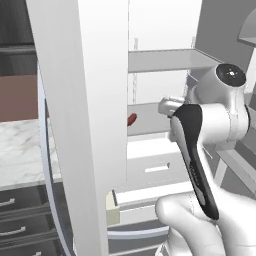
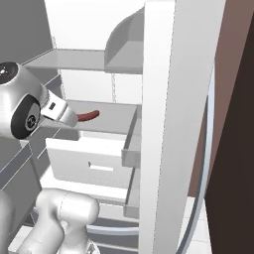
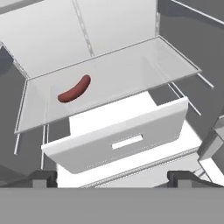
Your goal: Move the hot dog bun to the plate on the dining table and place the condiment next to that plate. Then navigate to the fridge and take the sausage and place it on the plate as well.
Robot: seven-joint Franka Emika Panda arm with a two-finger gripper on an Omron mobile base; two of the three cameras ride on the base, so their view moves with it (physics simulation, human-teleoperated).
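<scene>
The fridge (image 1: 150,60) is seen with its interior exposed, a white door panel (image 1: 80,125) standing open at the left of the left base view and another (image 2: 168,124) at the right of the right base view. The sausage (image 3: 74,89) is found lying on a glass shelf (image 3: 131,74) inside the compartment, alone on it. In the hand view it is placed at about 10 o'clock from the picture's centre, curved, with one end toward 2 o'clock and the other toward 8 o'clock. In the right base view the sausage (image 2: 88,116) is seen on the same shelf just beyond the arm's wrist; in the left base view only its red tip (image 1: 131,119) is seen past the door's edge.

Below the shelf a white drawer (image 3: 118,142) with a slot handle is seen pulled partly out. A higher shelf (image 1: 170,59) is seen above.

The end effector (image 3: 112,178) is held in front of the drawer, well apart from the sausage, with its two dark fingertips (image 3: 41,178) spread wide at the bottom corners of the hand view and nothing between them. A marble tabletop (image 1: 22,150) is seen at 9 o'clock in the left base view, over dark drawers.
</scene>
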